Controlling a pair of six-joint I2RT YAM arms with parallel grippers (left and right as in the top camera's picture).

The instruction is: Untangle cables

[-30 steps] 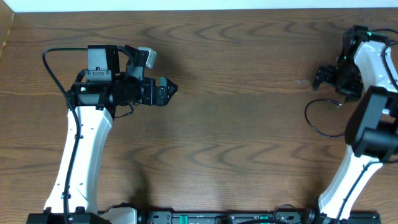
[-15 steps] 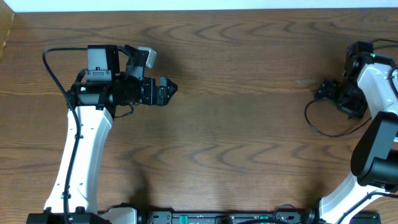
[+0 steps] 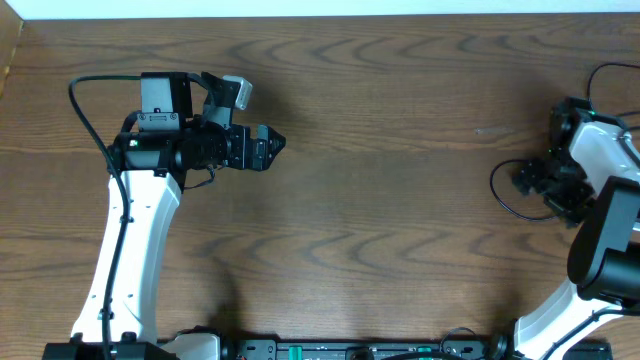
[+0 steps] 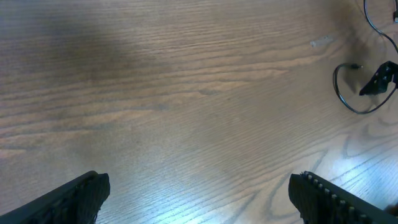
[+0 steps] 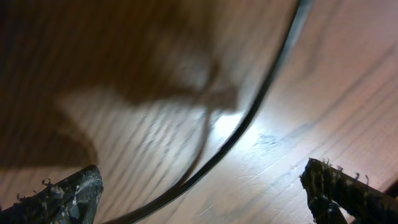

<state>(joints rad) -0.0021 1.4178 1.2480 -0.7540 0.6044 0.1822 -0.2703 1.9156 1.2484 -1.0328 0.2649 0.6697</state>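
A thin black cable (image 3: 497, 193) lies in a loop on the wooden table at the right. It also shows far off in the left wrist view (image 4: 341, 96). My right gripper (image 3: 523, 180) is open and hangs low over this loop. In the right wrist view the black cable (image 5: 252, 112) runs diagonally across the table between the spread fingers (image 5: 202, 173), not gripped. My left gripper (image 3: 277, 143) is open and empty over bare table at the left, fingers wide apart in its wrist view (image 4: 200, 182). The white/grey cable is out of view.
The table (image 3: 380, 230) is dark wood. A thicker black arm cable (image 3: 605, 70) curves at the far right edge. The arm bases stand along the front edge.
My right gripper has moved toward the front of the table, down onto the black cable's loop. The left arm has not moved.
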